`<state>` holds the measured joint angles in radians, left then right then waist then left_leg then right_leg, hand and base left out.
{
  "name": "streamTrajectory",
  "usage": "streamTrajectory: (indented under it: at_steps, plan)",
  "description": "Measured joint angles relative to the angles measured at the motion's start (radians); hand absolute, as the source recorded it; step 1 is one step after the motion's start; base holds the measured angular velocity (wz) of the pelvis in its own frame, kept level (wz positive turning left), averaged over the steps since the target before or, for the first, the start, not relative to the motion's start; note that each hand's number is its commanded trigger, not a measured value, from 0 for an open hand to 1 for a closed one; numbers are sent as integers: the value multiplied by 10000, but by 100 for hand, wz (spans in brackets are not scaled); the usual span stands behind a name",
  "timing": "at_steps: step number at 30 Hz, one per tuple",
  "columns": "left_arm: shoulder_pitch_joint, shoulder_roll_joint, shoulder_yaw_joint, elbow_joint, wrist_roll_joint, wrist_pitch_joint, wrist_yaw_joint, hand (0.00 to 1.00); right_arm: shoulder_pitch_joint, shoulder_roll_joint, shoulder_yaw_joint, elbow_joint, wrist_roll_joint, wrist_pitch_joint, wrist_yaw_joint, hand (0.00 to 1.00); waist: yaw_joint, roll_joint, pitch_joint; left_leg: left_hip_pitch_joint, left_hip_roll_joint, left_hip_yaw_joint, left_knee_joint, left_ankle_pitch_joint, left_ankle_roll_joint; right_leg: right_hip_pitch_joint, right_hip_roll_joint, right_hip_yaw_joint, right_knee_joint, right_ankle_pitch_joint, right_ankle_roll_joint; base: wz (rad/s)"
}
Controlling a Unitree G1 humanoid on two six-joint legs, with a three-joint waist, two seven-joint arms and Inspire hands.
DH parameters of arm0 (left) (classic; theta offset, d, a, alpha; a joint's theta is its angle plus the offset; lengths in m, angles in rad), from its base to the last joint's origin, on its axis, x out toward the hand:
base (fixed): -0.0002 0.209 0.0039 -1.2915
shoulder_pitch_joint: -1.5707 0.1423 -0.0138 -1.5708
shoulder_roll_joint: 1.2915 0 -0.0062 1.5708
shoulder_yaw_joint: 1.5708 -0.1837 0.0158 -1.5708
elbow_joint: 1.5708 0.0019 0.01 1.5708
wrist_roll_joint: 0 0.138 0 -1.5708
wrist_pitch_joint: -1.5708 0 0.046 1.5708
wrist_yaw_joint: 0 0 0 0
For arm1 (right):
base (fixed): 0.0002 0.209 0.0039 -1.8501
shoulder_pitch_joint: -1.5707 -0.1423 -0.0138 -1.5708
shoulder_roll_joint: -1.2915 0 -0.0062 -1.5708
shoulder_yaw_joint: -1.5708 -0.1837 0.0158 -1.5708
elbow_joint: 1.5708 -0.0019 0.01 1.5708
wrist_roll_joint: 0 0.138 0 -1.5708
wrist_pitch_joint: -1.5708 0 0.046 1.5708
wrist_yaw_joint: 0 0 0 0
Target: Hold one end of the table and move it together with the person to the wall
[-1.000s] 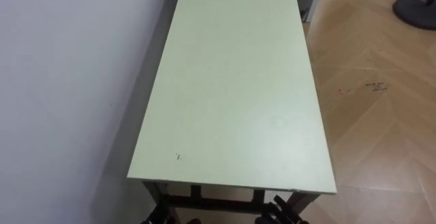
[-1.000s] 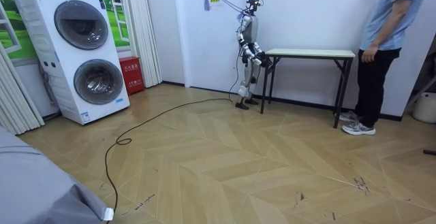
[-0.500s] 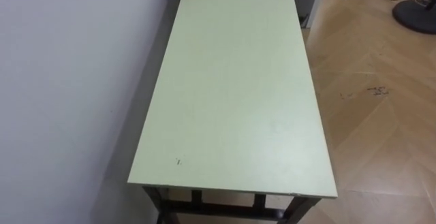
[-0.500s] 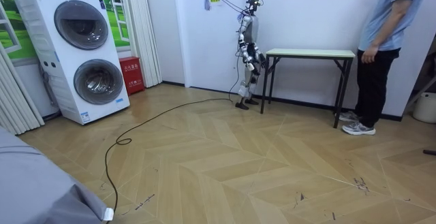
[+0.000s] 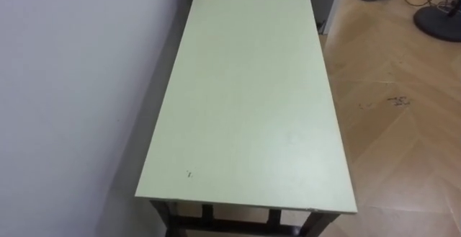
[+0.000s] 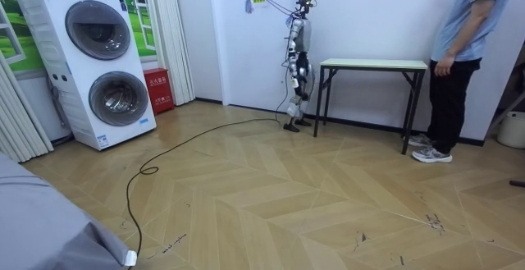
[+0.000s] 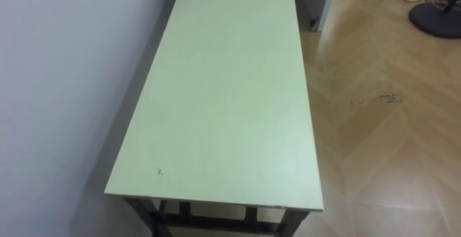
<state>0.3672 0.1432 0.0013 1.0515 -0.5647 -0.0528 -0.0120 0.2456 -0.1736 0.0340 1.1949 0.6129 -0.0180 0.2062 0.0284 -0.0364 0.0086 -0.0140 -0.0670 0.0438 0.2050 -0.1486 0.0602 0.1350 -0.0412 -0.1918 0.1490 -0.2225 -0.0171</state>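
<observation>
1. Robot's hands (image 6: 300,70): hanging low by its body at the table's near end; I cannot tell whether the fingers are released or clenched.
2. Table (image 5: 248,107): standing along the wall (image 5: 72,93), all legs down, just beyond those fingers, ungrasped.
3. Person (image 6: 459,57): waiting at the far end, arms down. This fits either before lifting or after setting down.

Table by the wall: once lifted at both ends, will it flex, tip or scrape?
The table probably stays stiff: its top looks like one flat slab on a dark frame. Being long and narrow on slim legs, it may sway sideways if the person and robot lift unevenly. Its long edge runs close along the wall, so scraping seems likely.
</observation>
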Motion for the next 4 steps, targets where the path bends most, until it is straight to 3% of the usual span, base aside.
streamTrajectory:
  at_steps: [4]
  plan:
    - [-154,-132,319,167,1321,267,486,0,-245,58,-82,217,-52,272,-324,0,1,-18,5,2,13,-16,5,-2,-3,8,1,10,-7,-16,-5,0]
